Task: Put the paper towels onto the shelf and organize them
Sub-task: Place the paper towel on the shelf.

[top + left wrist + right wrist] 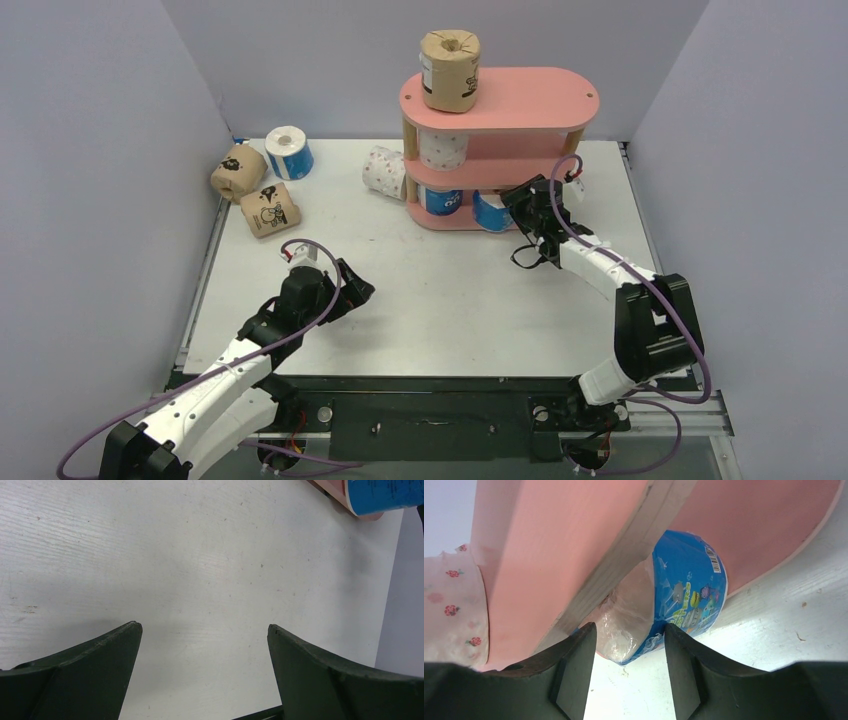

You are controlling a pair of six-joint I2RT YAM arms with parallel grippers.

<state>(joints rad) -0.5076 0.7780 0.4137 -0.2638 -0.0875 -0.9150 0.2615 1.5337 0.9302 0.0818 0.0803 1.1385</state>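
The right hand (pixel 629 627) is poking in at the bottom tier of the shelf (pixel 530 100), toward its right end, with a blue roll (pixel 689 595) sitting right at its fingertips. The jaws are standing about halfway, and the roll's crinkly clear end is dipping in between them. Honestly I can't tell if they're pinching it or just bracketing it. That roll is standing upright, tipped a little, and seems to be hanging over the front edge of the bottom board. My guess is the hand is there to seat it further in beside the second blue roll (pixel 440 200), which is sitting to its left on the same tier.

The sorting looks like it's going one colour per tier. The blues are at the bottom, a white dotted roll (pixel 443 150) is on the middle tier, and a brown roll (pixel 450 70) is standing upright at the left end of the top board. Another white roll (pixel 383 170) is lying on the bench (pixel 450 300) just beside the shelf's left end, probably meant for the middle tier.

The left hand (pixel 204 626) is hovering wide open over bare bench on the near left side, holding nothing. Over by the far left corner, a loose brown roll (pixel 238 172), its brown twin (pixel 270 210) and the third blue roll (pixel 289 152) are lying unsorted. I'm only spotting two white ones.
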